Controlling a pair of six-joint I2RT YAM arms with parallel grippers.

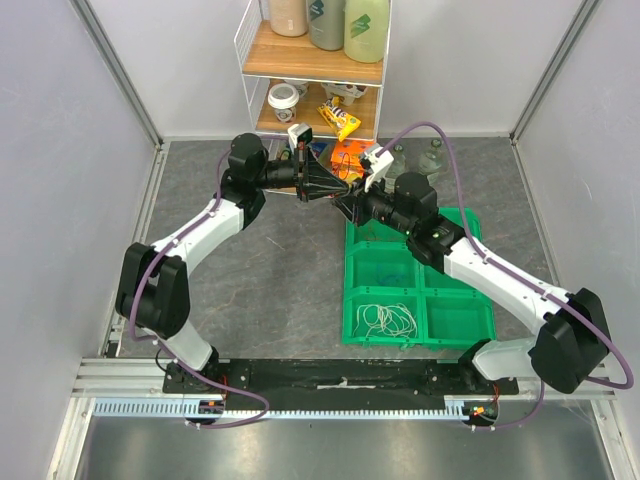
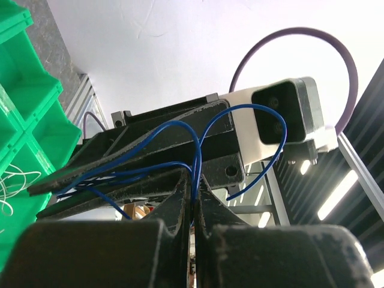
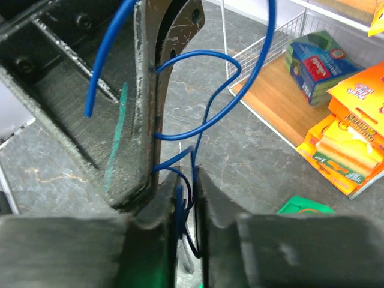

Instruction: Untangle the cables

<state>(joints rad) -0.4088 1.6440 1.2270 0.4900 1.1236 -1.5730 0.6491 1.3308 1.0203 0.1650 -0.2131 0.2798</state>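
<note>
The blue cable (image 2: 196, 159) is hanging in loose loops above the far middle of the tabletop (image 1: 270, 280). The left hand (image 2: 194, 204) is clenching it between closed fingers. The right hand (image 3: 187, 180) is gripping it too, its tips almost meeting the left's. A white cable (image 1: 388, 318) is lying coiled in the near-left compartment of a green tray (image 1: 349, 300).

top camera looks down from above and behind; wrist cameras face each other close-up, sharing the blue cable (image 2: 174, 123).
</note>
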